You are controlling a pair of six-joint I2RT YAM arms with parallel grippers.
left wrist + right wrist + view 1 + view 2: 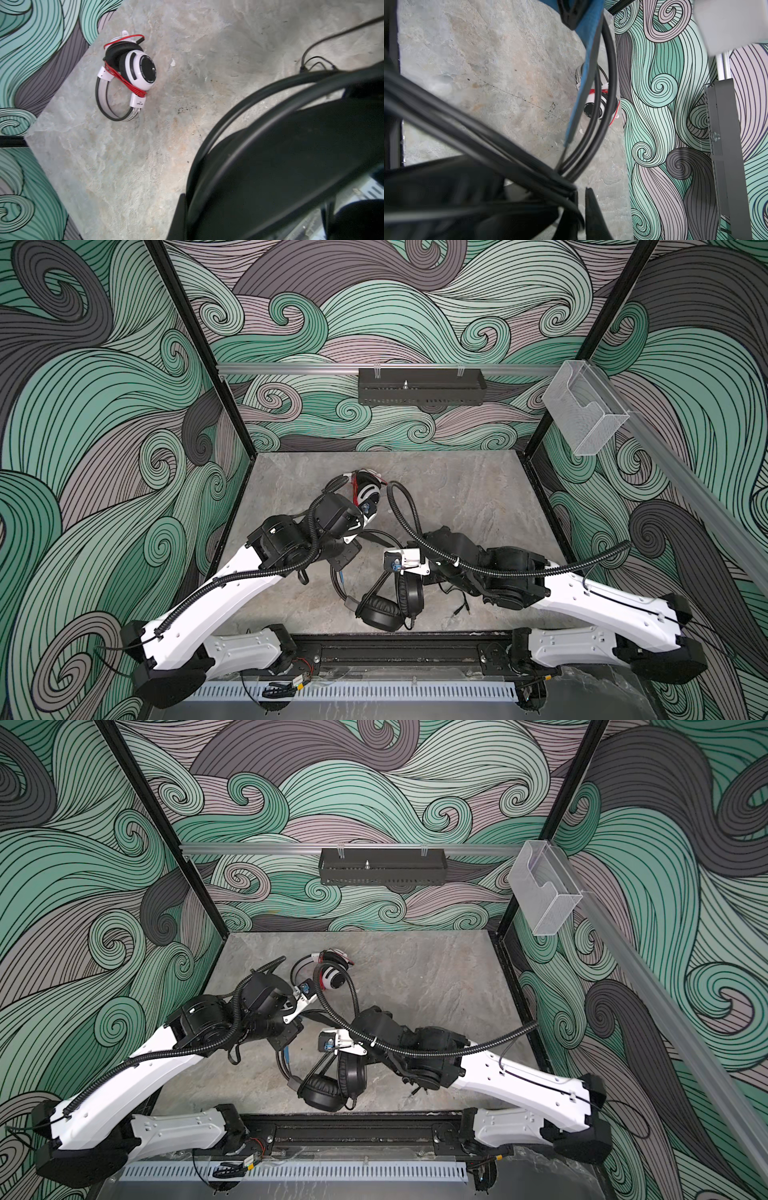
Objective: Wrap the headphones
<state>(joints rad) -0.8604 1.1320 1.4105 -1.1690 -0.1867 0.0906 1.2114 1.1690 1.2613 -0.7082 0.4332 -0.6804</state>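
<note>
The left pincer (340,568), pressed together on the headband of the black headset (382,610), apparently steadies it so the right pincer (581,190), jaws barely parted just beside the black cord (477,133), can wind it, while the white headset (128,70), red cord (124,83) already wrapped, lies well beyond both.

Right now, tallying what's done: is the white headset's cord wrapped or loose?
Wrapped: the red cord is wound in several turns around the white headset.
</note>
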